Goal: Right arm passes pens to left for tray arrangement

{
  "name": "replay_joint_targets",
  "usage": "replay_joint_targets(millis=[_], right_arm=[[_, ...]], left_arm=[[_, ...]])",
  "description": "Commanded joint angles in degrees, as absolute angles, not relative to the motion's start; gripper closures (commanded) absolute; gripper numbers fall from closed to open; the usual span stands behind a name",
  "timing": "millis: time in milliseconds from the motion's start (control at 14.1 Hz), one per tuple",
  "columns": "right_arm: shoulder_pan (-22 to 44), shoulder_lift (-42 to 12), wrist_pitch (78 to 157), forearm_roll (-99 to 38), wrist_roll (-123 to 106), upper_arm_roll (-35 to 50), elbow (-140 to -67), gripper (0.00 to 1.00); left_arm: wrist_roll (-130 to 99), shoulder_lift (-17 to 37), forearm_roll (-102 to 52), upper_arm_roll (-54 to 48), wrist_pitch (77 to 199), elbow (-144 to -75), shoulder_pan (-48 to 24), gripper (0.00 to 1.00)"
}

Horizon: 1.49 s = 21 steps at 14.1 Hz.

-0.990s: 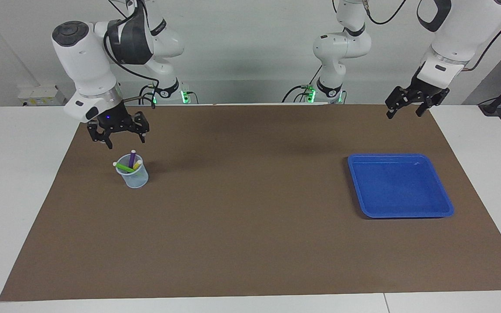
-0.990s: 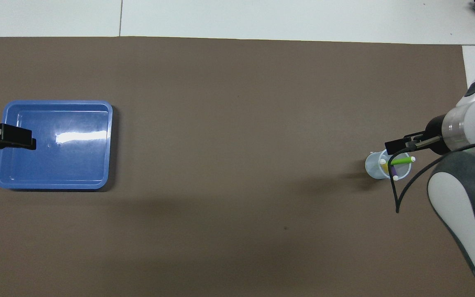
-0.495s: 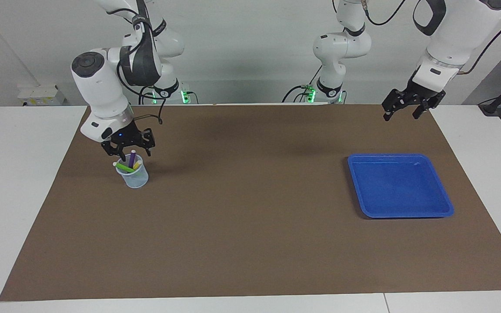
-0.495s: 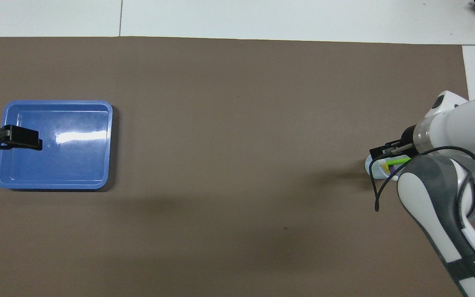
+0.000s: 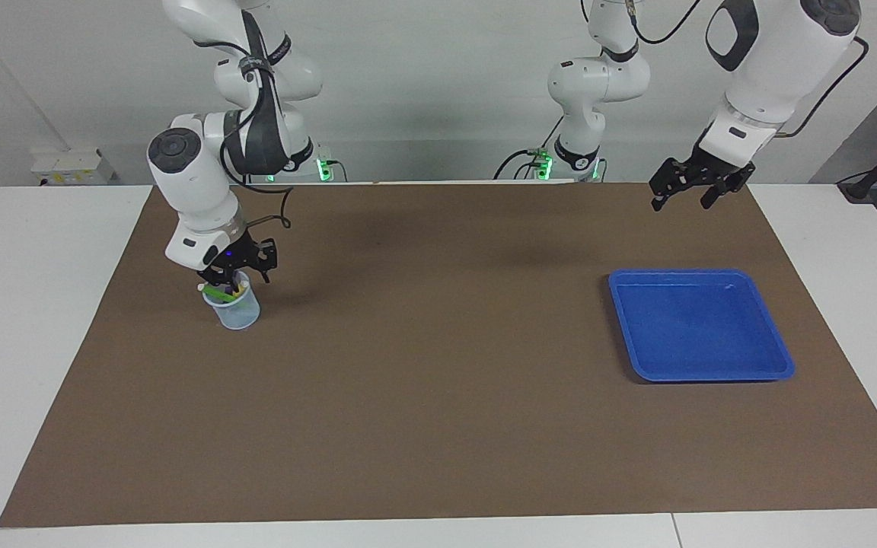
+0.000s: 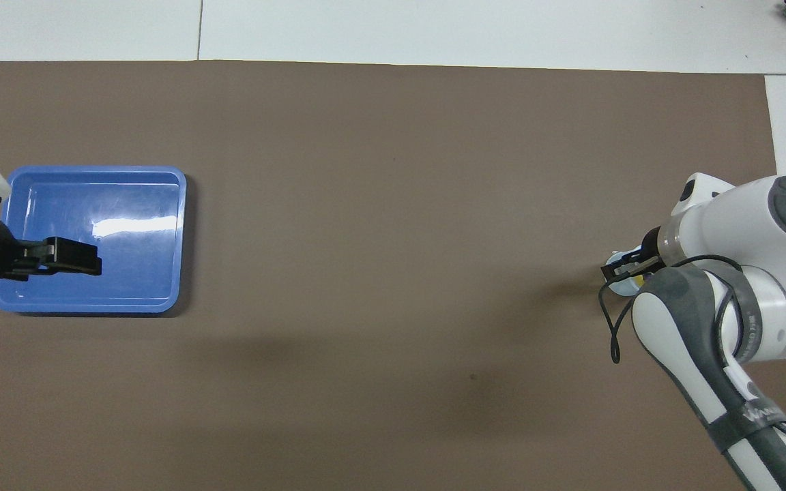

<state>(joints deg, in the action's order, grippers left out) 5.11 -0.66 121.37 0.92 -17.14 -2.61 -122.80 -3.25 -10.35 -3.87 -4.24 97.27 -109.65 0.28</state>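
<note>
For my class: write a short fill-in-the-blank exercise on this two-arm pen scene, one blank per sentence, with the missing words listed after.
1. The pens stand in a translucent ____ on the brown mat.
2. The right gripper is down at the ____ of the cup.
3. The tray is coloured ____.
4. The left gripper hangs in the air with its fingers ____.

Missing words: cup; mouth; blue; open

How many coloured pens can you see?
2: a slim green marker pen and a yellow one, both in the translucent pale-blue cup; the right gripper over it may hide more.
</note>
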Motion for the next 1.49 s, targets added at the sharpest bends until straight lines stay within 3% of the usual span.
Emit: replay_joint_targets(millis=[0,141,566,778,1273,1415], right_arm=[[4.66,0.35,123.31,0.09,-19.33,-2.81,-125.16,0.46],[4.40,0.35,123.40,0.18,-21.26,-2.81,-125.16,0.54],[3.16,0.97,124.62,0.18,-22.50,-2.81,-126.91,0.54],[3.08,0.88,125.42,0.18,-22.59,-2.81,-126.83,0.63],[2.12,0.70,125.33,0.26,-24.87,-2.90,-126.56,0.70],[1.50,0.70,125.07,0.18,-26.80,-2.90,-126.56,0.79]], left_arm=[[-6.40,-15.38,-4.31,-3.78,101.42,-117.15,-3.51,0.00],[-11.93,-15.38,-4.74,-3.78,102.13,-117.16,-5.52,0.00],[-22.05,-17.48,-9.75,-3.78,106.07,-121.46,-8.78,0.00],[-28.03,-17.49,-9.67,-3.78,107.84,-121.82,-8.88,0.00],[-30.22,-17.49,-9.76,-3.78,108.28,-121.99,-9.05,0.00],[-30.76,-17.40,-9.67,-3.78,108.54,-121.91,-9.32,0.00]])
